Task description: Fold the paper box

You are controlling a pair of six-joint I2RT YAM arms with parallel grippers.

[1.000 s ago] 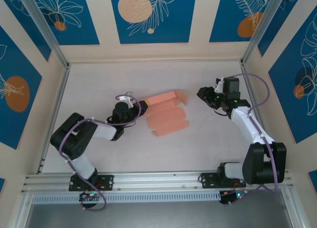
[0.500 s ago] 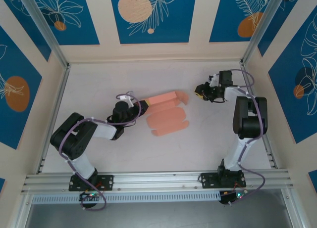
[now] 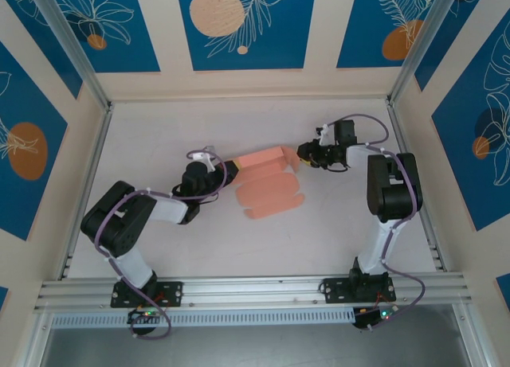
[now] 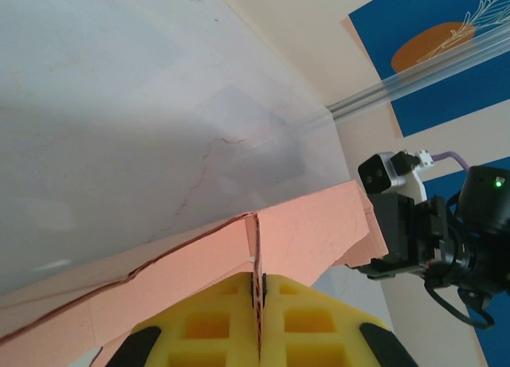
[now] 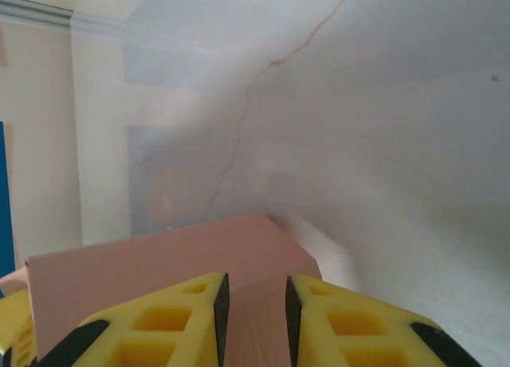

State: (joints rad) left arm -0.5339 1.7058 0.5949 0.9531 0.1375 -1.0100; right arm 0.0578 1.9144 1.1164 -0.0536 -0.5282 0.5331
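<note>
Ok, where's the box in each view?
Top external: box at picture centre.
Left wrist: box bottom centre, pinched by left gripper.
Right wrist: box bottom left, just beyond right gripper.
Shared landmark: right gripper at the box's raised end.

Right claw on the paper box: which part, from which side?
The right claw probably best takes the paper box by the free right end of its upright wall, from the right, astride the thin edge. That wall stands off the flat sheet, and the left claw pinches its other end.
</note>
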